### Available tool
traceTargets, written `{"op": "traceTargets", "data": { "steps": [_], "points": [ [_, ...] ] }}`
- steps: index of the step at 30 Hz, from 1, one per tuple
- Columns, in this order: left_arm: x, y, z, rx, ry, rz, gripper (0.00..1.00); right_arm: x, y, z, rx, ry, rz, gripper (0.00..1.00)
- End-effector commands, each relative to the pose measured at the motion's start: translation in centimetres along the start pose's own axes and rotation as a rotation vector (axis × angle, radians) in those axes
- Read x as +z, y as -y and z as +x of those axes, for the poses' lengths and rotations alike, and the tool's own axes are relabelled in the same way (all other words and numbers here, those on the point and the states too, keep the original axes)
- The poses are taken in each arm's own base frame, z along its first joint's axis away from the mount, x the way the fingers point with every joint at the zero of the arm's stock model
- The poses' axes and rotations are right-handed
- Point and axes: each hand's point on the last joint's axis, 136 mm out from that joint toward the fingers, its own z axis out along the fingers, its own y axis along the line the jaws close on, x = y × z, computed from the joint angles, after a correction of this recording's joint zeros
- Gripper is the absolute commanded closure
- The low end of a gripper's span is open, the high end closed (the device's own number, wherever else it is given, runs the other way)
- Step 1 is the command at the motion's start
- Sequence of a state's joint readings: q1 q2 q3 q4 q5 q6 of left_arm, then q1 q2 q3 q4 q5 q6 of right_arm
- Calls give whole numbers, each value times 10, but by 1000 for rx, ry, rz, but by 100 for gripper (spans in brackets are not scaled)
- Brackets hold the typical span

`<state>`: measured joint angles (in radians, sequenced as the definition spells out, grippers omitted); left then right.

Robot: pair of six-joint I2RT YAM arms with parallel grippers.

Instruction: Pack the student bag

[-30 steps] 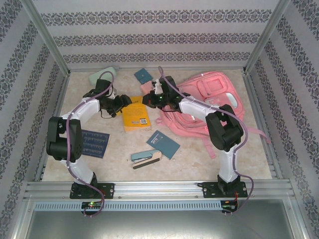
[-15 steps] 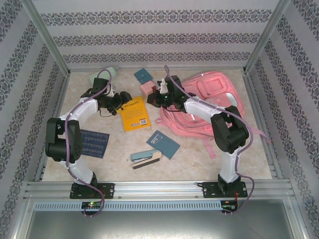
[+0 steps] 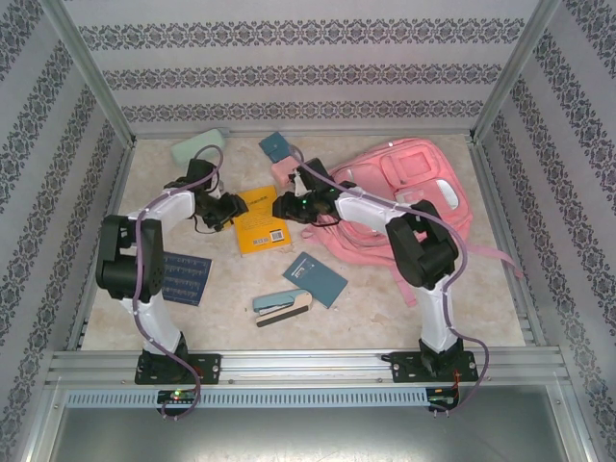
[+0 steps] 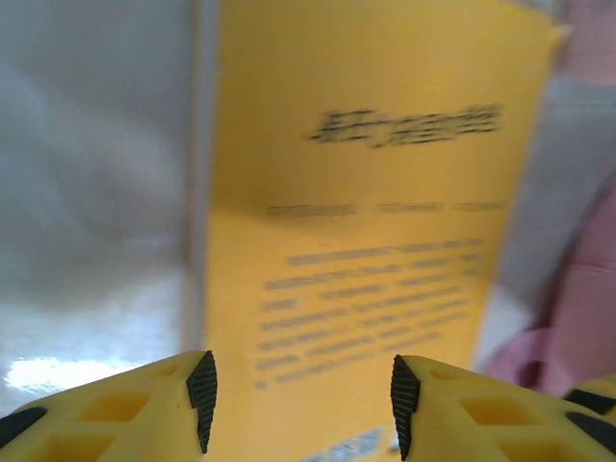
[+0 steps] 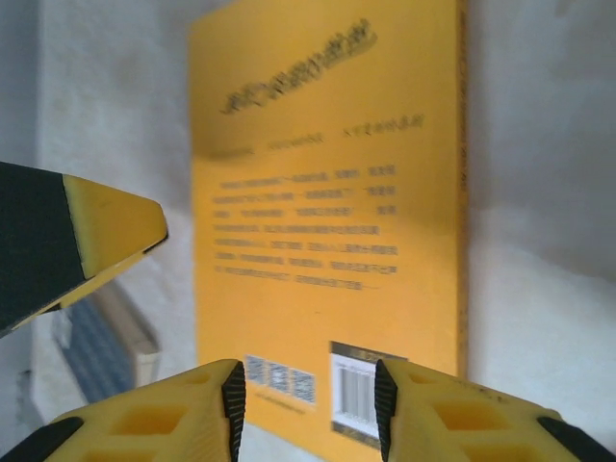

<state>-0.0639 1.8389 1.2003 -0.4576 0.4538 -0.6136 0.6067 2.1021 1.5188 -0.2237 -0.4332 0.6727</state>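
Wide apart and empty, the left fingers (image 4: 202,387). The right fingers (image 5: 234,399) are the same, gaping with nothing gripped. Between the two lies the yellow book (image 3: 260,219), flat on the tabletop (image 3: 366,298). Flanking it for a shared lift, I'd say. The student bag (image 3: 409,192) sits just behind the right fingers. The right wrist camera catches the barcode (image 5: 356,395); the overhead places the bag.

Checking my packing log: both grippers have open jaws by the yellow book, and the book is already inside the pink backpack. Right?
Not quite: the top external view shows the yellow book lying on the table beside the pink backpack, not inside it. The left gripper and right gripper do have open jaws by it.
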Motion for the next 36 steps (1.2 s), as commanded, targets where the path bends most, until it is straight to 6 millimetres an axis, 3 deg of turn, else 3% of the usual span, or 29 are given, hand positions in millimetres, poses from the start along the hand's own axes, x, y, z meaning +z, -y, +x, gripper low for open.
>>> {"op": "traceTargets", "data": {
  "steps": [1, 8, 13, 16, 21, 24, 29, 32, 36],
  "points": [
    [11, -26, 13, 30, -46, -112, 49, 10, 24, 1, -43, -13, 141, 56],
    [28, -48, 25, 23, -93, -228, 62, 29, 45, 1, -74, -46, 225, 52],
    [41, -51, 35, 15, -122, -229, 68, 46, 44, 13, -76, -105, 203, 52],
    [48, -49, 41, 3, -133, -203, 70, 57, 23, 26, -73, -159, 98, 53],
    [54, -45, 45, 7, -145, -180, 71, 63, -36, 44, -66, -231, -153, 54],
    [53, -43, 45, 14, -148, -172, 74, 50, -68, 41, -48, -221, -296, 56],
    [51, -39, 42, 32, -144, -167, 74, 5, -113, 24, -55, -147, -483, 58],
    [49, -38, 41, 39, -143, -166, 74, -9, -121, 21, -53, -129, -531, 59],
    [46, -35, 40, 45, -138, -158, 74, -1, -108, 24, -25, -138, -500, 59]
  ]
}}
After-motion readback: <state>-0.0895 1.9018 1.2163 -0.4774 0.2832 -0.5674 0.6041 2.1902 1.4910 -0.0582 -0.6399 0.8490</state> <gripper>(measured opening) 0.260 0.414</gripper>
